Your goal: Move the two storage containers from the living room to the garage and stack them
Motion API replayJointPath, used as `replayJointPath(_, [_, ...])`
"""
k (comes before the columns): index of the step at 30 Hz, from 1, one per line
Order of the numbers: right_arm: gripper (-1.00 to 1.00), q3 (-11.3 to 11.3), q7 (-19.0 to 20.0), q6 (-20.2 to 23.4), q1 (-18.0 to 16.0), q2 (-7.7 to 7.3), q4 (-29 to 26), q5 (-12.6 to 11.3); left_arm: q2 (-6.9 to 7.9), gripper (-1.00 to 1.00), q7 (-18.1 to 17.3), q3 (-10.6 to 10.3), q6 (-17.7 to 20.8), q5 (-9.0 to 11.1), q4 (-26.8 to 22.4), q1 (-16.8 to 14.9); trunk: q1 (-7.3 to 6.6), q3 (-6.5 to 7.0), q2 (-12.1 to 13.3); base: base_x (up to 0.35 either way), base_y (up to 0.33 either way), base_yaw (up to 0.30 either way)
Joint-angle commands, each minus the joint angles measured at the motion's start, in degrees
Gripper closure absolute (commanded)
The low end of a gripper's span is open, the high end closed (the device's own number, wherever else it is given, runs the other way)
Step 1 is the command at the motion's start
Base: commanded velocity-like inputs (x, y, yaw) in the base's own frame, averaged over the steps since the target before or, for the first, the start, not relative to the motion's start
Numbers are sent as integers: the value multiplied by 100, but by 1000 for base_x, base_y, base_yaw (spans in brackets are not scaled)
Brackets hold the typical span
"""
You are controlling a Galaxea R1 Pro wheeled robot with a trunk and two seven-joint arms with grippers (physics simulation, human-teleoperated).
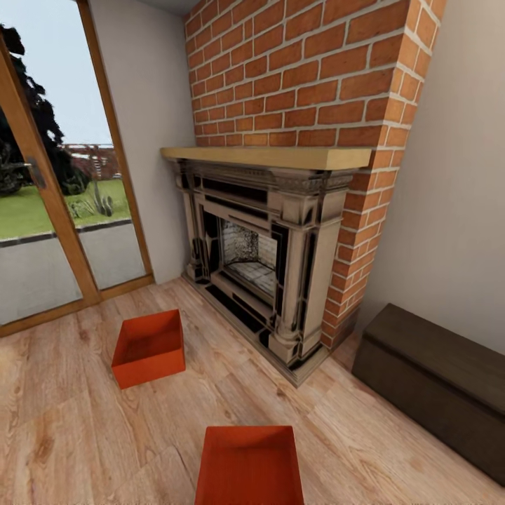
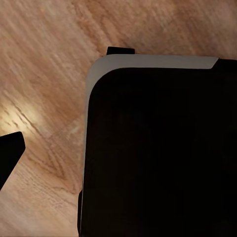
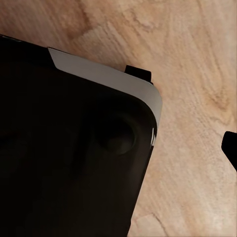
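storage containers (image 1: 149, 348) (image 1: 250, 466) — on wood floor (image 1: 63, 435) | unlabelled | fingers' state — cannot tell

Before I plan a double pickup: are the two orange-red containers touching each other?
Apart. The head view shows bare wood-plank floor between the far container and the near container.

In both wrist views a large black body part with a pale grey edge (image 2: 148, 61) (image 3: 108, 79) lay below the camera. A dark finger tip (image 2: 10, 150) (image 3: 231, 145) poked in at each frame's edge, too little to tell how either pincer stood.
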Motion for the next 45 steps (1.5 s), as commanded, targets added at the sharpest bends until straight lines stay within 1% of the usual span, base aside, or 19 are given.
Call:
replayJointPath(1, [-100,36,38,-32,-6,1,17,-62,1,-100,-5,2,-14,50,2,-3,0,-7,-3,0,0,0])
replayJointPath(17, [-100,36,37,-32,-6,0,17,-61,2,-100,-5,2,-14,48,2,-2,0,-20,-3,0,0,0])
replayJointPath(45, [-100,36,32,-35,-6,-9,17,-61,-7,-100,-5,0,-14,47,2,-3,0,-268,-3,0,0,0])
